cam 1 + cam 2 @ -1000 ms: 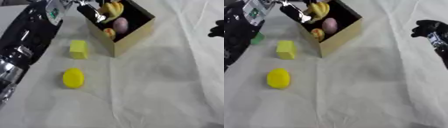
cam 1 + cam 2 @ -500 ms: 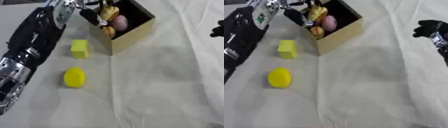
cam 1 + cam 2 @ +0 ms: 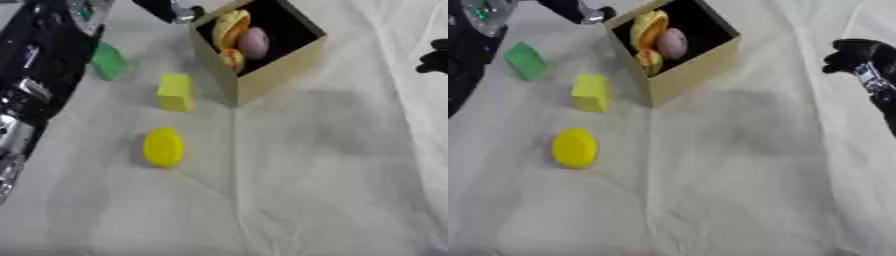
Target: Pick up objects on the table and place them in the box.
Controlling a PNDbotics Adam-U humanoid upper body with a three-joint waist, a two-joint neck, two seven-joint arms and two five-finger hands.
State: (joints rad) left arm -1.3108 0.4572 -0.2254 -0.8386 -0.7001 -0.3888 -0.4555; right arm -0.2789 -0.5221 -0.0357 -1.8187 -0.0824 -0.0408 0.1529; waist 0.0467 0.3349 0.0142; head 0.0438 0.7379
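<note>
A tan open box [image 3: 278, 64] stands at the top centre. It holds a yellow banana-like piece [image 3: 229, 26], a pink egg shape [image 3: 255, 42] and a small orange piece [image 3: 233, 58]. On the cloth to its left lie a yellow block [image 3: 175, 92], a yellow round piece [image 3: 164, 146] and a green block [image 3: 525, 60]. My left hand [image 3: 577, 10] shows at the top edge beside the box's left corner, fingers straight and holding nothing. My right hand [image 3: 857, 54] hangs relaxed at the right edge, far from the objects.
My black left arm [image 3: 37, 65] runs down the left side, next to the green block. The white wrinkled cloth [image 3: 289, 190] covers the table, with open room in front and to the right of the box.
My left hand has drawn back from over the box opening to the top left. The arm swung left and uncovered the green block. The right hand stayed in place.
</note>
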